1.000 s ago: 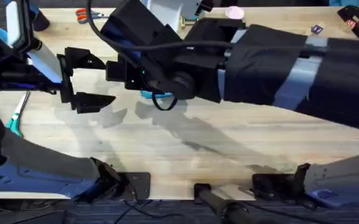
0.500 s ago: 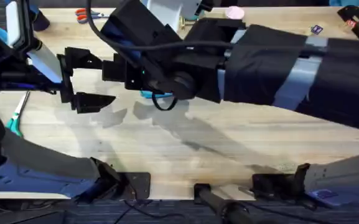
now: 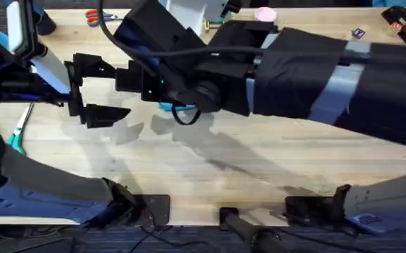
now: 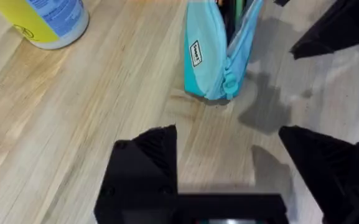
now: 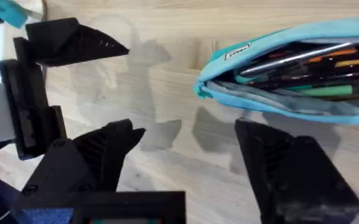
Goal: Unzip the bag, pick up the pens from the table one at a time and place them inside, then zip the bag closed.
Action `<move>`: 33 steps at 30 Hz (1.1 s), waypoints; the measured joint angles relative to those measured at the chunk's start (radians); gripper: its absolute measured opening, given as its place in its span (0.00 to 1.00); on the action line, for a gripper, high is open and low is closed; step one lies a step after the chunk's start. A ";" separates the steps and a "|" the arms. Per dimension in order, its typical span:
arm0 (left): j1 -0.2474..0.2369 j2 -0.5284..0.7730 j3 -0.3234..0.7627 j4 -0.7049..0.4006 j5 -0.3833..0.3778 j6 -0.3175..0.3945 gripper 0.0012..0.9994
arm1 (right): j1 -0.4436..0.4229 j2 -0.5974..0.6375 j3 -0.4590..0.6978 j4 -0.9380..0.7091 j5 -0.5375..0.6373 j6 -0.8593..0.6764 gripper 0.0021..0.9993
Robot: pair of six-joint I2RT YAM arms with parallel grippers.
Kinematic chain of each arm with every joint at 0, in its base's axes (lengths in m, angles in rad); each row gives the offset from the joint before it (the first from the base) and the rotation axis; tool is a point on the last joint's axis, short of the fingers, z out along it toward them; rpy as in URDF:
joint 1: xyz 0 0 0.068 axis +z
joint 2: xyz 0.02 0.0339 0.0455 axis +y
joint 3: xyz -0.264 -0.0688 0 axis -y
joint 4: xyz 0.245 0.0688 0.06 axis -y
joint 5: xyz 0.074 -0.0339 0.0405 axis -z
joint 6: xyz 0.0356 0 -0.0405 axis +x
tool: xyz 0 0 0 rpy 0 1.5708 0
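Left gripper (image 4: 229,162): jaws spread wide, holding nothing, poised over bare wood just short of the bag's near end. Right gripper (image 5: 185,162): jaws likewise wide apart and empty, hovering beside the bag's open mouth. Bag (image 5: 291,71): turquoise fabric pouch lying on the table (image 3: 259,165), zipper undone, its mouth gaping; several pens (image 5: 303,59) already lie inside, mixed silver, dark, orange and green barrels. In the overhead view the bag (image 3: 174,107) is mostly hidden under the right arm. Handling, as judged: soft, light cloth that will buckle and slide if pushed; one end should be pinched to brace it while the small zipper pull, not clearly located here, is drawn along. Surface: pale wooden planks, smooth, offering little grip. Surroundings: a yellow-and-blue container (image 4: 45,22) stands near the bag; orange-handled scissors (image 3: 98,15) lie at the far edge; a teal-handled tool (image 3: 18,130) rests at the left.
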 joint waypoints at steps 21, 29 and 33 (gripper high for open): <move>0.000 0.000 0.000 0.000 0.000 0.000 0.99 | 0.000 0.081 0.000 0.008 -0.067 0.258 1.00; 0.000 0.000 0.000 0.000 0.000 0.000 0.99 | 0.000 0.103 0.000 0.070 -0.068 0.282 1.00; 0.000 0.000 0.000 0.000 0.000 0.000 1.00 | 0.000 0.130 0.000 0.121 -0.065 0.289 1.00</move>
